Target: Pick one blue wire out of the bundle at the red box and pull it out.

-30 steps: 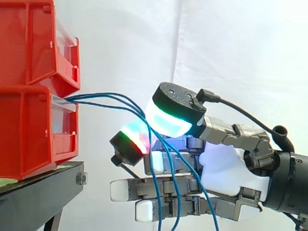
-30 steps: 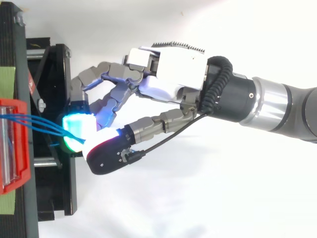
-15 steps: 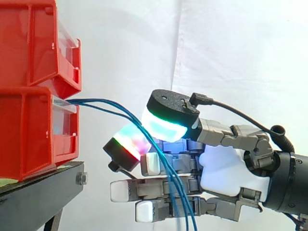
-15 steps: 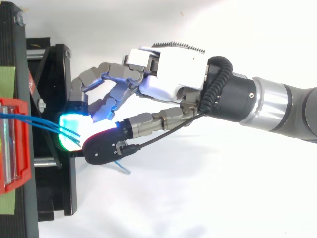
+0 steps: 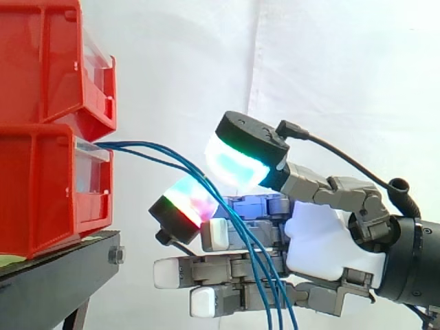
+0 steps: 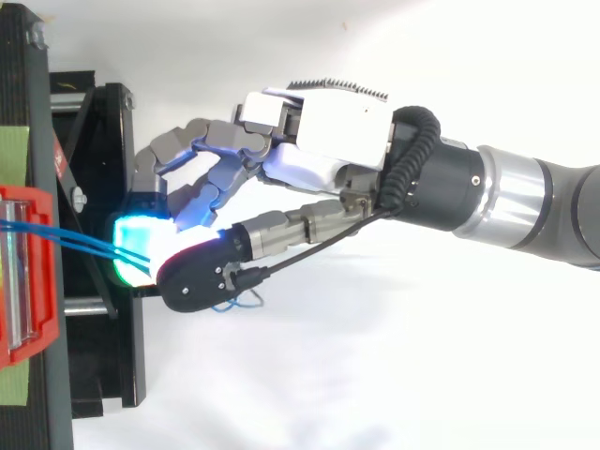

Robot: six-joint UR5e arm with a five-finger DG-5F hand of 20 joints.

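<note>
Since the frame half a second back, the thumb (image 5: 240, 161) had lifted a little, and the wires (image 5: 158, 152), bunched together then, had fanned apart a little below the pinch. The hand (image 5: 313, 240) was closed on them: thumb and one curled finger (image 5: 184, 206) met round the wires just ahead of the palm, while the other fingers lay straight below. How hard the pads pressed could not be judged. Ahead of the fingertips the wires ran near level into the slot of the lower bin (image 5: 41, 185), which sat on the stand (image 5: 55, 275). Behind the pinch they dropped across the straight fingers and hung beneath the hand, and from above a slack blue loop (image 6: 246, 300) showed just beside the thumb. The chief risk seemed to be that several wires, not one, lay between the pads, so a pull back would likely drag the bundle together. A light grip could let the wires slide through the pads. The hanging tails might also catch on the lower fingers, and a firmly seated bundle might tug the bin forward on its stand.
</note>
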